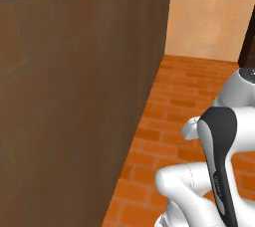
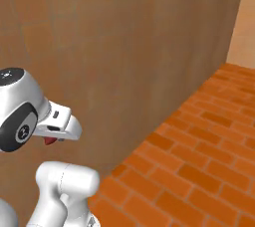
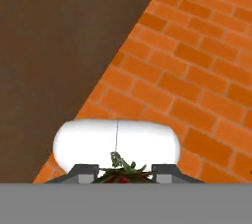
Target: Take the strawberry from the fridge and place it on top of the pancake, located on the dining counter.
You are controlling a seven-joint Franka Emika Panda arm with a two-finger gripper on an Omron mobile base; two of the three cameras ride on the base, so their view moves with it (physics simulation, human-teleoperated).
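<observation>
Gripper: in the hand view you see the gripper (image 3: 121, 171) at the bottom centre, its two dark fingertips (image 3: 83, 171) closed in from either side on the strawberry (image 3: 121, 174).
Strawberry: you have one, pinched between the fingertips at the bottom centre of the hand view; its green leaves fan upward and a sliver of red shows beneath them. In the right base view a small red piece (image 2: 50, 141) peeks out under the white hand at the left middle of the frame; that is the same fruit.
Hand position: in the right base view the hand sits at the left middle of the frame, pointing right toward the wood panel (image 2: 129, 47); whether it touches the panel you cannot tell.
Wood panel: one broad dark brown surface; it takes the left two thirds of the left base view, most of the right base view, and the upper left of the hand view.
Floor: one orange brick floor (image 1: 169, 116), lower centre and right in the left base view, lower right in the right base view, right side in the hand view.
Wall: one pale peach wall (image 1: 209, 12) at the upper right of the left base view.
Writing: you can make out a faint row of small marks on the dark arm cover (image 1: 219, 151) at the lower right of the left base view; they are too small to read.
Counts: one strawberry, one gripper, two fingertips, one panel.
</observation>
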